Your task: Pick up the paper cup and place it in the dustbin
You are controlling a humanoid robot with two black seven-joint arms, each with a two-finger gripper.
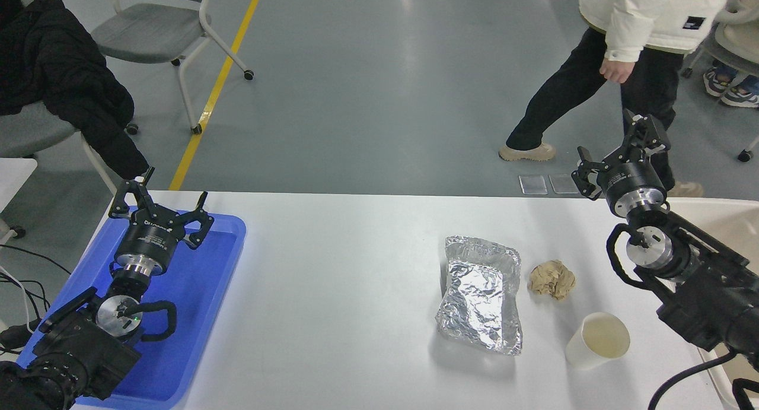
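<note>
The right gripper (616,152) hangs released and empty past the table's (356,261) far right edge, beside the dustbin (726,223), well apart from the cup (598,341) standing near the front, by the paper ball (552,280) and foil tray (481,293); the left gripper (160,205), also spread, is parked over the blue tray (190,333).

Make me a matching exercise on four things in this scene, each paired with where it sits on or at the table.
Things:
1. paper cup
2. foil tray
3. blue tray
4. dustbin

Places:
A. at the table's right edge, behind the right arm
B. under the left gripper, at the table's left end
C. nearest the front edge, in front of the paper ball
D. just left of the paper ball

Pairs: 1-C, 2-D, 3-B, 4-A
</note>
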